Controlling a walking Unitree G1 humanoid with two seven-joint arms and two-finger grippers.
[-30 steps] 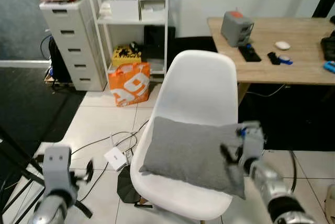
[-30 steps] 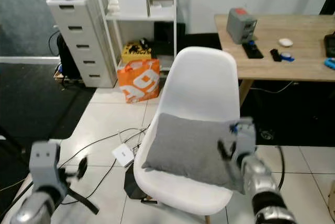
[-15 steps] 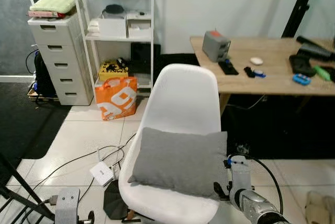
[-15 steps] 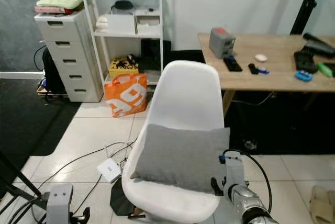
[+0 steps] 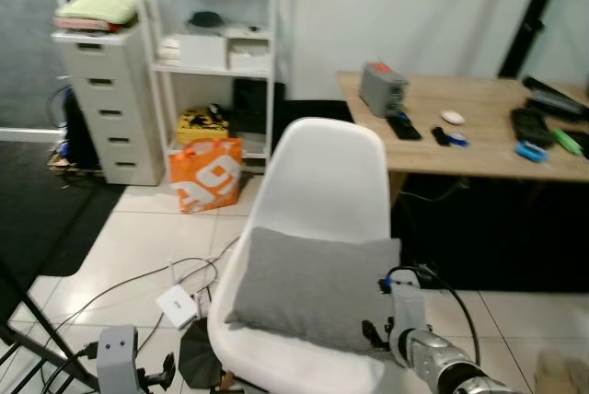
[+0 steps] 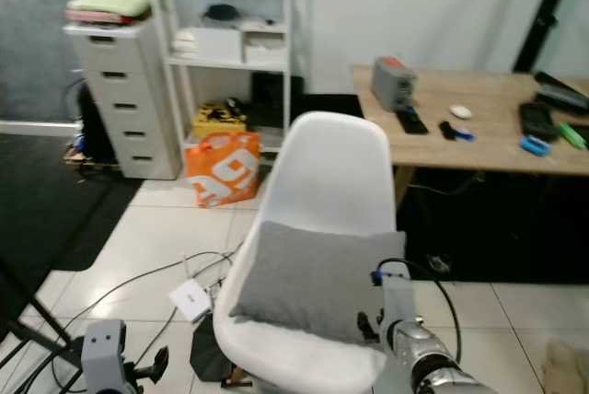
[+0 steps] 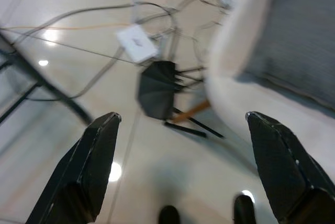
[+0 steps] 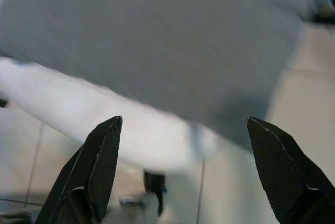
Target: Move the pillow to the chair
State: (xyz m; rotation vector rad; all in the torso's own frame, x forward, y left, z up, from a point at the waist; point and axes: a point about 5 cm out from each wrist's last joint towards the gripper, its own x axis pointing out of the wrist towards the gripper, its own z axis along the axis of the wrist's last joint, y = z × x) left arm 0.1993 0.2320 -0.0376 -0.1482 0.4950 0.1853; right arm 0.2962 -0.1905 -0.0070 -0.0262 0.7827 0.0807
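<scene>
Shelf unit (image 5: 213,44): white, open; held a white box and small items on the middle shelf, a yellow object on the lowest level.
Drawer chest (image 5: 99,99): white, drawers shut, folded green cloth on top.
Orange bag (image 5: 204,173): stood on the floor before the shelf unit.
Desk (image 5: 479,127): carried a grey device and small items.
Pillow (image 5: 313,285): grey, lay flat on the seat of the white chair (image 5: 331,182), against the backrest.
Right gripper (image 5: 386,325): just beside the pillow's right edge, near the seat rim; fingers spread wide, gripping nothing.
Left gripper (image 7: 178,174): high over the tiled floor left of the chair; fingers spread wide, empty.
Change: one second before, the right gripper was at the pillow's right corner; it was still close by, the pillow remaining on the seat.
</scene>
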